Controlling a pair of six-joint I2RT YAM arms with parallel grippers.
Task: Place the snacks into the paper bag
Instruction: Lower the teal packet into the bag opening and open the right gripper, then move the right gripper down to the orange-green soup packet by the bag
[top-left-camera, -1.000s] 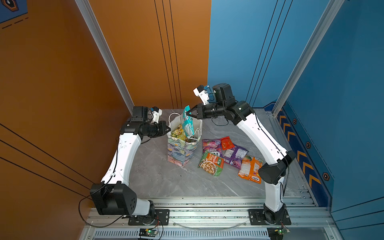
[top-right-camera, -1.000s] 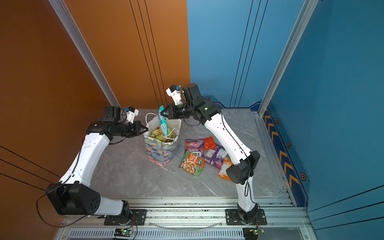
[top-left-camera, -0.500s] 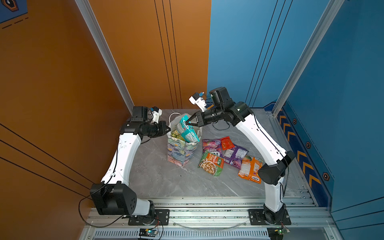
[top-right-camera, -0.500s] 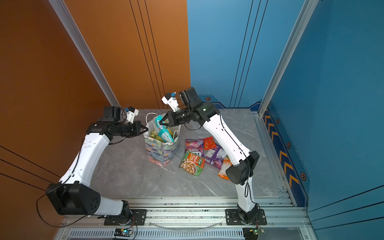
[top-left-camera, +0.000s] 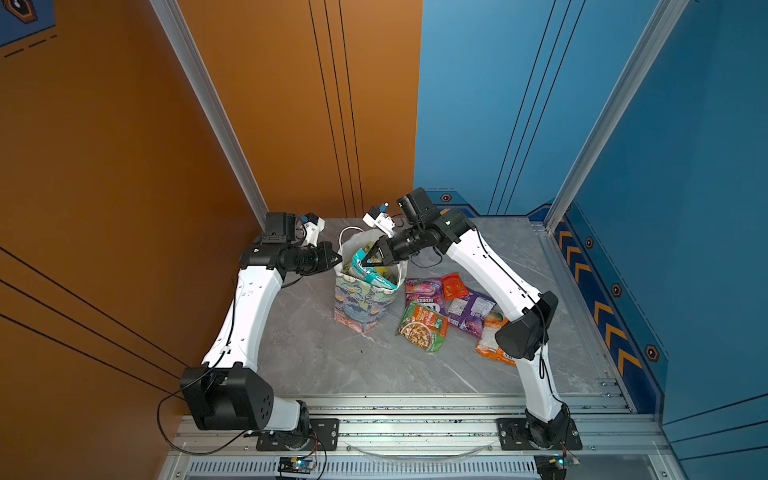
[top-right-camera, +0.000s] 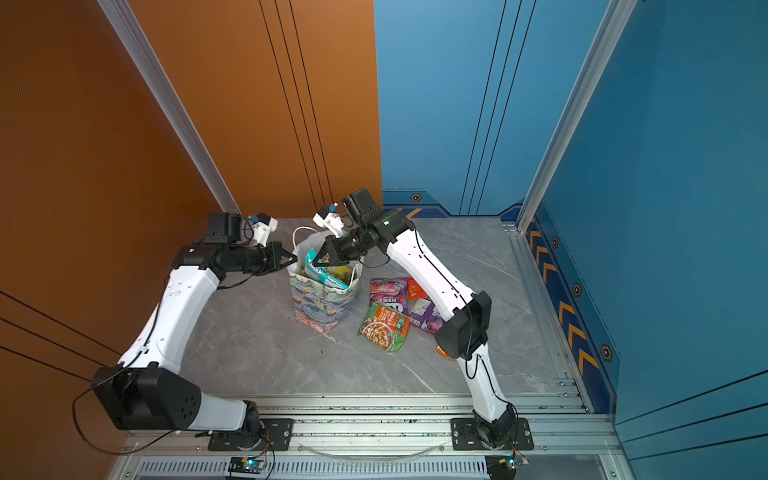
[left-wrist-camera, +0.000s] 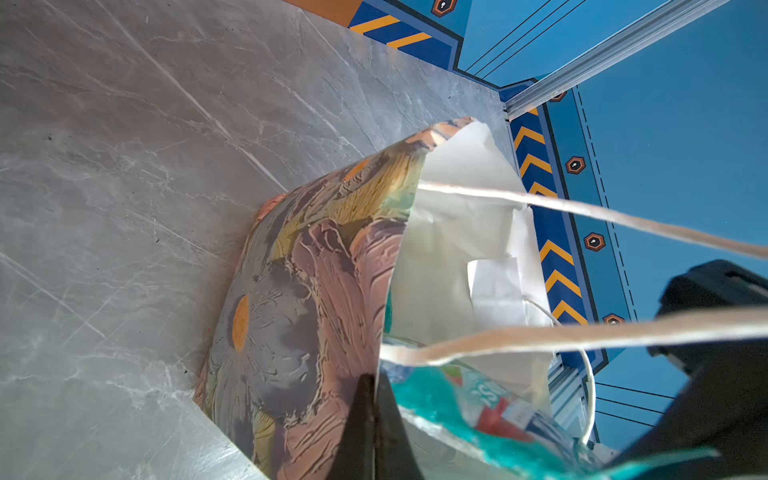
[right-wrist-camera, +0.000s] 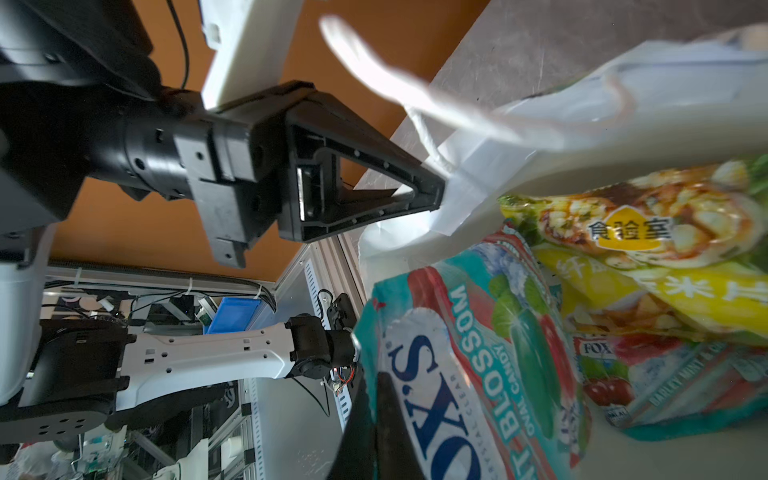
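Observation:
The flowered paper bag (top-left-camera: 363, 305) (top-right-camera: 322, 305) stands upright mid-table. My left gripper (top-left-camera: 338, 259) (left-wrist-camera: 374, 382) is shut on its left rim (right-wrist-camera: 453, 195) and keeps the mouth open. My right gripper (top-left-camera: 363, 262) (top-right-camera: 316, 262) (right-wrist-camera: 376, 382) is shut on a teal FOX'S packet (top-left-camera: 370, 272) (right-wrist-camera: 457, 353), which lies tilted in the bag's mouth. Under it, green (right-wrist-camera: 644, 216) and yellow (right-wrist-camera: 685, 295) packets sit inside. Pink (top-left-camera: 422, 289), red (top-left-camera: 453, 284), purple (top-left-camera: 471, 311), green (top-left-camera: 424, 328) and orange (top-left-camera: 488, 343) snacks lie on the table right of the bag.
White cord handles (left-wrist-camera: 582, 332) cross the bag's opening. The right arm's elbow (top-left-camera: 525, 332) hangs over the orange packet. Orange and blue walls close in the grey marble table (top-left-camera: 332, 365) at back and sides; a metal rail (top-left-camera: 415, 428) runs along the front.
My right gripper has come down and left with the teal packet, which went from upright above the bag to tilted in its mouth. The left gripper has stayed on the rim.

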